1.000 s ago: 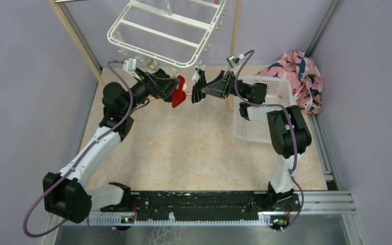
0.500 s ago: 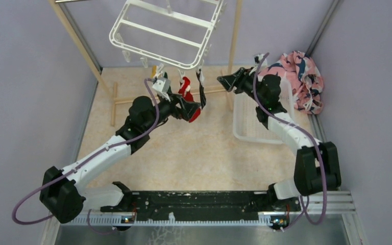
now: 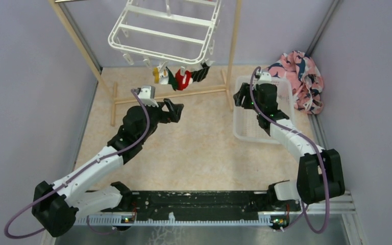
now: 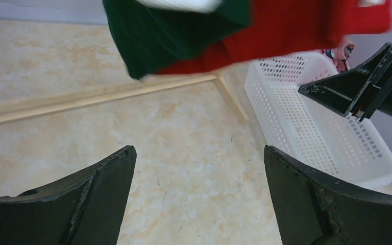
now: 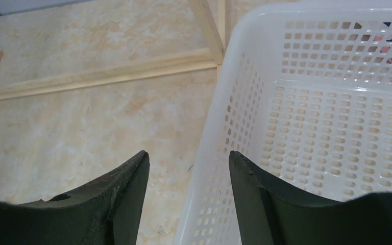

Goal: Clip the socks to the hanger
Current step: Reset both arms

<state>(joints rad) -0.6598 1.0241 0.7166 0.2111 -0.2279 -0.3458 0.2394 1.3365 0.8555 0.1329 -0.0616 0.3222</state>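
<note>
Dangling from the hanger (image 3: 163,31), three socks (image 3: 179,77) in a row, left claw (image 3: 176,110) gaping, empty, below, right claw (image 3: 241,98) parted, empty, over basket (image 3: 252,137) rim

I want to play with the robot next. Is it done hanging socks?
Looks done: the green sock, red sock and black sock all hang from the near edge of the white hanger. Nothing is in hand: left hand and right hand are open and empty. Nothing seems left: the laundry basket shows no socks.
</note>
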